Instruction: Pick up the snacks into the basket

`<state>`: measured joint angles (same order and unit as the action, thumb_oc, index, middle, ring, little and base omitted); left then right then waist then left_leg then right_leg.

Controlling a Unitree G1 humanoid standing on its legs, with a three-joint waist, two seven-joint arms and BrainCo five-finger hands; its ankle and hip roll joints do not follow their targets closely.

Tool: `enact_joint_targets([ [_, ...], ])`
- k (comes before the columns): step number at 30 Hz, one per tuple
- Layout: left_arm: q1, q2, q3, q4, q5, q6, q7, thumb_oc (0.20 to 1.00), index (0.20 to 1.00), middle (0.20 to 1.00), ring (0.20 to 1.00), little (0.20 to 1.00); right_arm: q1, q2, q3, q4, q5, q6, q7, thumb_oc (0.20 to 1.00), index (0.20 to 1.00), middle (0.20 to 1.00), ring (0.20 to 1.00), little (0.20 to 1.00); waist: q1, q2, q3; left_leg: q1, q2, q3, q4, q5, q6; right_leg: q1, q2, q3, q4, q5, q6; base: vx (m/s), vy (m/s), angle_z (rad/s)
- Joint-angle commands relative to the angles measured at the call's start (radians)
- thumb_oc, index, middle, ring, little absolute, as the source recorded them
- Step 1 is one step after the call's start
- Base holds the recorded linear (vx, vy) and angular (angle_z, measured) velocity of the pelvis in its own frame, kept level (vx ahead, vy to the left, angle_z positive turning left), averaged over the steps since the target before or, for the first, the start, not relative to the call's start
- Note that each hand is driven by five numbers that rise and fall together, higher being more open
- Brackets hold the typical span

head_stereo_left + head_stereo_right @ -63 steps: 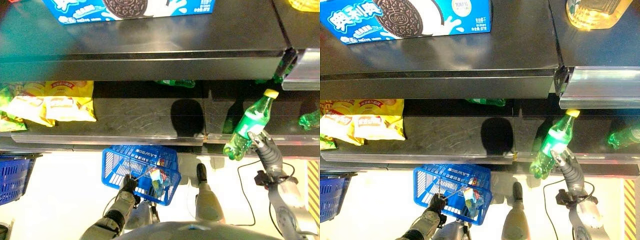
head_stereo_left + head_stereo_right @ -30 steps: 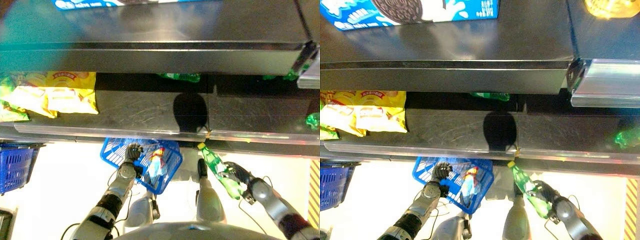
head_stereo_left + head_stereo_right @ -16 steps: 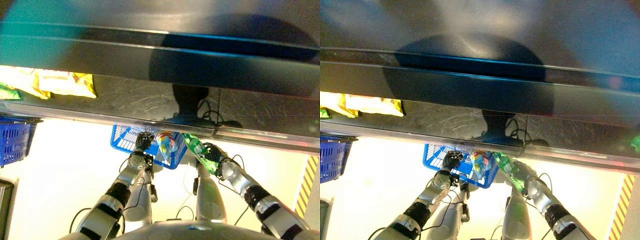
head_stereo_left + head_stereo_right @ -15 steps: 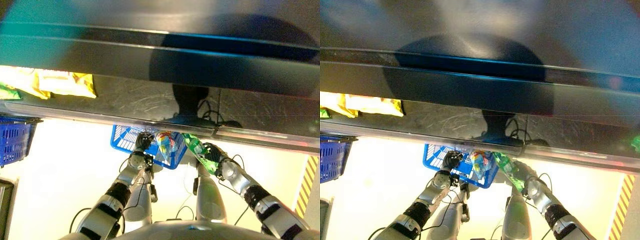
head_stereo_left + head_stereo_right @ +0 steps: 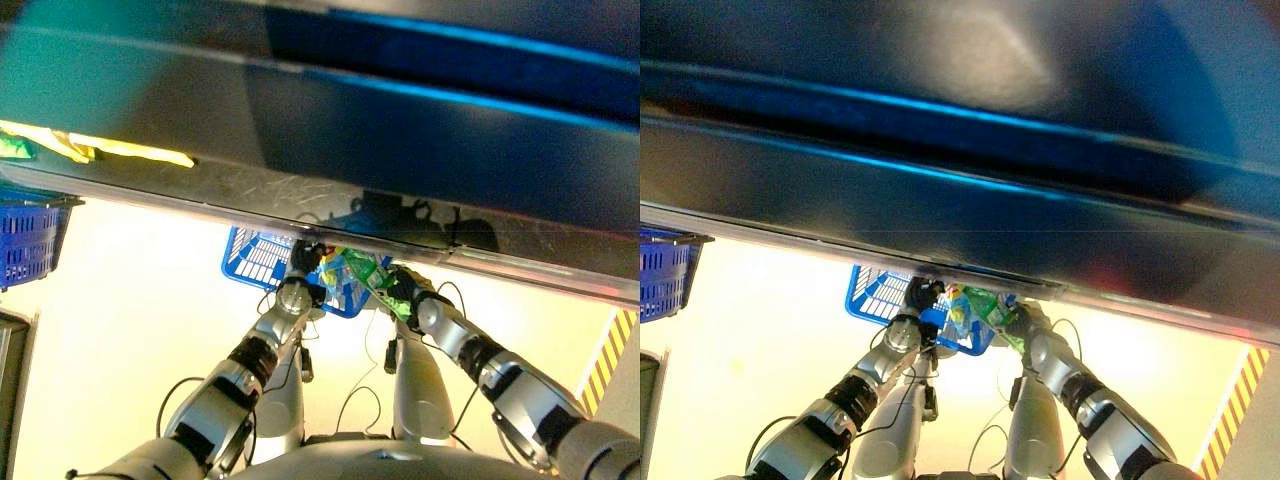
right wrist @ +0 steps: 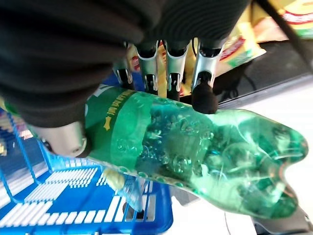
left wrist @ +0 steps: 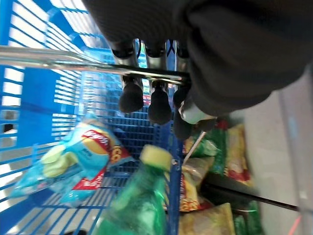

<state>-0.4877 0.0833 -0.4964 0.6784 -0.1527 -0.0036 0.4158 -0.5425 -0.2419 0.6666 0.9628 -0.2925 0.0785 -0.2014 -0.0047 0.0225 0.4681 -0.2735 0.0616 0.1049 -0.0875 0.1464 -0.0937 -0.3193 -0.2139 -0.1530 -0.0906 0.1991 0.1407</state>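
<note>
Take the blue plastic-mesh shopping basket (image 5: 262,262) as your landmark — it hangs below the front edge of the dark metal store shelf (image 5: 330,150). Your left hand (image 5: 303,257) is at the basket's far rim, and in its wrist view the dark-tipped fingers (image 7: 131,95) are curled round the basket's thin chrome wire handle (image 7: 58,59), so that hand is closed on the handle and carries the basket.

Your right hand (image 5: 401,289) is just beside the basket's right rim, wrapped round the green plastic soda bottle with a yellow cap (image 6: 195,156). Its fingers (image 6: 204,93) lie across the bottle's body and the thumb presses from the other side — a firm grasp. The bottle is tilted, its capped end pointing into the basket; in the left wrist view you see the cap (image 7: 155,156) already over the basket's blue floor while the base still sticks out past the rim, so it is in hand and not resting inside.

Inside the basket lies a light-blue crinkled snack bag with red and yellow print (image 7: 73,164), near the cap. Past the basket's right wall, green and yellow snack packets (image 7: 222,156) sit on a lower shelf. Far to the basket's left, a second blue mesh basket (image 5: 25,245) stands under the shelf, and yellow snack bags (image 5: 110,148) lie on the shelf above it.
</note>
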Motion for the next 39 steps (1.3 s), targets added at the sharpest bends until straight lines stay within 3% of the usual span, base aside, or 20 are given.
enact_joint_targets([
  [1, -0.071, -0.027, -0.031, -0.113, -0.012, -0.061, 0.003, 0.200, 0.200, 0.200, 0.200, 0.200, -0.039, 0.043, 0.032, -0.026, -0.007, -0.028, -0.021, 0.200, 0.200, 0.200, 0.200, 0.200, 0.030, -0.016, 0.001, -0.035, -0.018, -0.070, 0.000, 0.012, -0.021, -0.062, -0.030, 0.016, 0.045, 0.030, 0.056, -0.02, 0.005, 0.04],
  [10, -0.081, 0.038, 0.078, -0.150, 0.015, -0.039, 0.050, 0.200, 0.200, 0.200, 0.200, 0.200, 0.105, -0.075, -0.051, -0.194, -0.039, -0.033, -0.036, 0.200, 0.200, 0.200, 0.200, 0.200, 0.011, -0.049, 0.016, -0.040, -0.014, -0.071, 0.000, 0.008, -0.024, -0.065, -0.028, 0.017, 0.042, 0.028, 0.058, 0.00, -0.005, 0.02],
  [15, -0.084, 0.039, 0.092, -0.155, -0.014, -0.044, 0.057, 0.200, 0.200, 0.200, 0.200, 0.200, 0.113, -0.071, -0.067, -0.162, -0.050, -0.024, -0.044, 0.200, 0.200, 0.200, 0.200, 0.200, 0.006, -0.053, 0.022, -0.042, -0.012, -0.071, 0.000, 0.007, -0.024, -0.070, -0.026, 0.020, 0.044, 0.028, 0.058, 0.00, 0.000, 0.00],
  [20, -0.077, 0.021, 0.047, -0.206, -0.048, -0.054, 0.032, 0.200, 0.200, 0.200, 0.200, 0.200, 0.029, -0.013, -0.049, -0.038, -0.021, -0.012, -0.064, 0.200, 0.200, 0.200, 0.200, 0.200, 0.021, -0.036, 0.032, -0.056, -0.015, -0.077, 0.000, 0.014, -0.023, -0.081, -0.027, 0.017, 0.044, 0.030, 0.058, 0.00, 0.000, 0.00],
  [22, -0.062, -0.008, -0.015, -0.258, -0.078, -0.062, 0.008, 0.200, 0.200, 0.200, 0.200, 0.200, -0.087, 0.044, -0.026, 0.072, 0.009, -0.001, -0.082, 0.200, 0.200, 0.200, 0.200, 0.200, 0.047, -0.012, 0.040, -0.072, -0.021, -0.083, 0.000, 0.019, -0.020, -0.091, -0.032, 0.011, 0.042, 0.033, 0.058, 0.00, 0.000, 0.00],
  [28, -0.077, -0.039, -0.106, -0.333, -0.111, -0.063, -0.011, 0.200, 0.200, 0.200, 0.200, 0.200, -0.261, 0.107, -0.011, 0.217, 0.042, 0.020, -0.093, 0.200, 0.200, 0.200, 0.200, 0.200, 0.100, 0.036, 0.052, -0.116, -0.037, -0.103, 0.000, 0.033, -0.017, -0.115, -0.043, -0.011, 0.045, 0.038, 0.057, -0.01, 0.010, 0.09],
  [39, -0.136, -0.077, -0.202, -0.410, -0.159, -0.063, -0.038, 0.200, 0.200, 0.200, 0.200, 0.200, -0.393, 0.115, -0.027, 0.288, 0.080, 0.020, -0.105, 0.200, 0.200, 0.200, 0.200, 0.200, 0.174, 0.084, 0.052, -0.198, -0.066, -0.152, 0.003, 0.046, -0.016, -0.144, -0.071, -0.074, 0.049, 0.040, 0.067, 0.00, 0.004, 0.19],
])
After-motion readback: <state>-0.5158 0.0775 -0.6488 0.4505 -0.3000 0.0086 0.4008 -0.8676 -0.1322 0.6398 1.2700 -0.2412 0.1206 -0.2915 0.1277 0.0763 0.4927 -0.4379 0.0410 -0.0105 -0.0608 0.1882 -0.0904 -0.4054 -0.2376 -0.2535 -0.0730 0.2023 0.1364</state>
